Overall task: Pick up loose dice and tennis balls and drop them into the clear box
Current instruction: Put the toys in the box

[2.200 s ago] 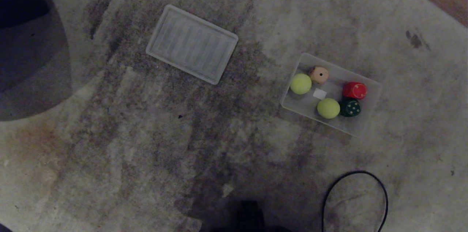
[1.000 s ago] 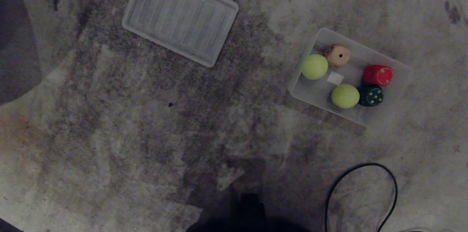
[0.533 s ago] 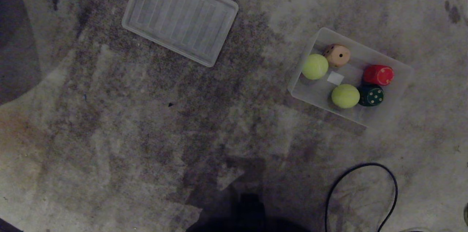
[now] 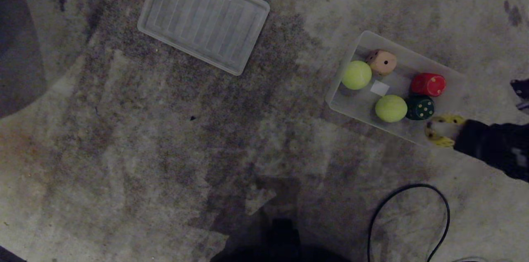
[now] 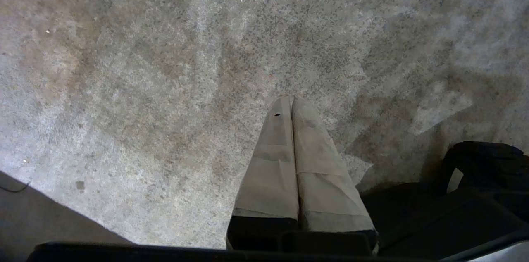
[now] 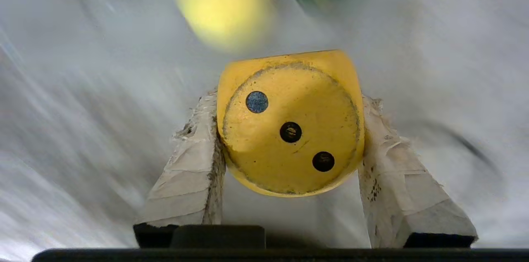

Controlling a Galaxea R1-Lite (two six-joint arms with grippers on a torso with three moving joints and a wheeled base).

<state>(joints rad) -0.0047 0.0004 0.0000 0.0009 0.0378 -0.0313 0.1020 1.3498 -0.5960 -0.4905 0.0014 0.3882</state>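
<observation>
The clear box (image 4: 454, 88) on the carpet (image 4: 165, 150) holds two tennis balls (image 4: 356, 75), a beige die (image 4: 382, 62), a red die (image 4: 428, 84) and a green die (image 4: 420, 108). The right claw (image 6: 289, 129) pinches the yellow die (image 6: 290, 123) at the box's near corner. The left claw (image 5: 292, 107) hangs closed and empty over the carpet.

Right end effector (image 6: 289, 129): two tapered fingers (image 6: 190, 179) wrapped in frayed whitish tape on black mounts. Left end effector (image 5: 292, 107): likewise taped. Arm housing black.

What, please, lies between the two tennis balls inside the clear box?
In the head view, a small white patch on the clear box floor lies between the tennis balls.
</observation>
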